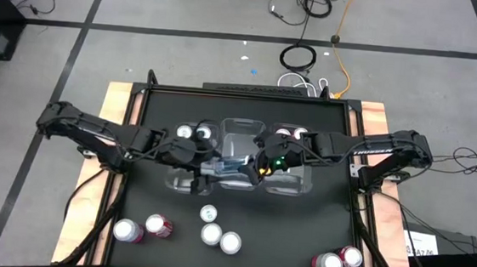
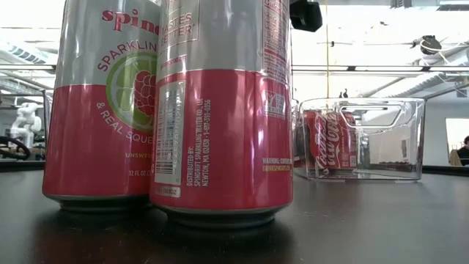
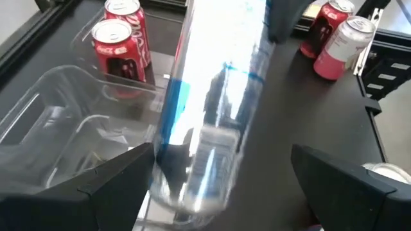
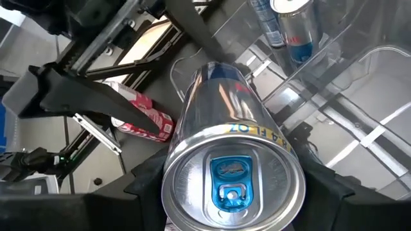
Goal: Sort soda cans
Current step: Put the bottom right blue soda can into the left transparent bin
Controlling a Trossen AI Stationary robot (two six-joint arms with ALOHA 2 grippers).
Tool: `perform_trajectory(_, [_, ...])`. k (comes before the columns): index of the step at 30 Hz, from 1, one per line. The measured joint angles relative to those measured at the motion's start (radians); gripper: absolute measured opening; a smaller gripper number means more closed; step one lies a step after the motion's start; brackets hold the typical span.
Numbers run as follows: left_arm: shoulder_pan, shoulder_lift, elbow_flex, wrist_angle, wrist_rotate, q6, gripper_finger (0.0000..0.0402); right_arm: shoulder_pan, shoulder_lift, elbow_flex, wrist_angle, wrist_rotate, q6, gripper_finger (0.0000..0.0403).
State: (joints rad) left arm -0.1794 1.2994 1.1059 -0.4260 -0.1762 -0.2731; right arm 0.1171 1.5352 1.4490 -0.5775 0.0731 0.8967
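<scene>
My right gripper [image 4: 231,192] was closed on a blue and silver can [image 4: 225,122], one finger on each side of its wall, and the can's top with a blue tab pointed at my right wrist camera. I held it in the air over the clear bins [image 1: 243,134] in the middle of the table [image 1: 299,232]. My left gripper [image 3: 221,183] stood wide around the other end of the same can. One finger was clearly apart from it. For the other finger I could not tell, because the can was blurred there.

From above, my two wrists covered only the ends of the can, and also a part of the bins. In the level view, two pink cans [image 2: 220,132] stood very close to the camera and hid most of the table (their tops were cut off). Behind them I saw only one bin with red cans [image 2: 326,143] inside. More loose cans [image 1: 211,233] stood at the front of the table.
</scene>
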Motion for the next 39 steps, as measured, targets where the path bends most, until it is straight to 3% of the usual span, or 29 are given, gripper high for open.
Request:
perform_trajectory(21, [0.052, 0.171, 0.171, 0.0, 0.059, 0.054, 0.0374, 0.002, 0.003, 0.0, -0.048, 0.0, -0.023, 0.0228])
perform_trajectory(39, [0.074, 0.242, 0.175, 0.057, 0.117, 0.043, 0.0374, 0.002, 0.003, 0.0, -0.034, -0.021, -0.046, 0.0228])
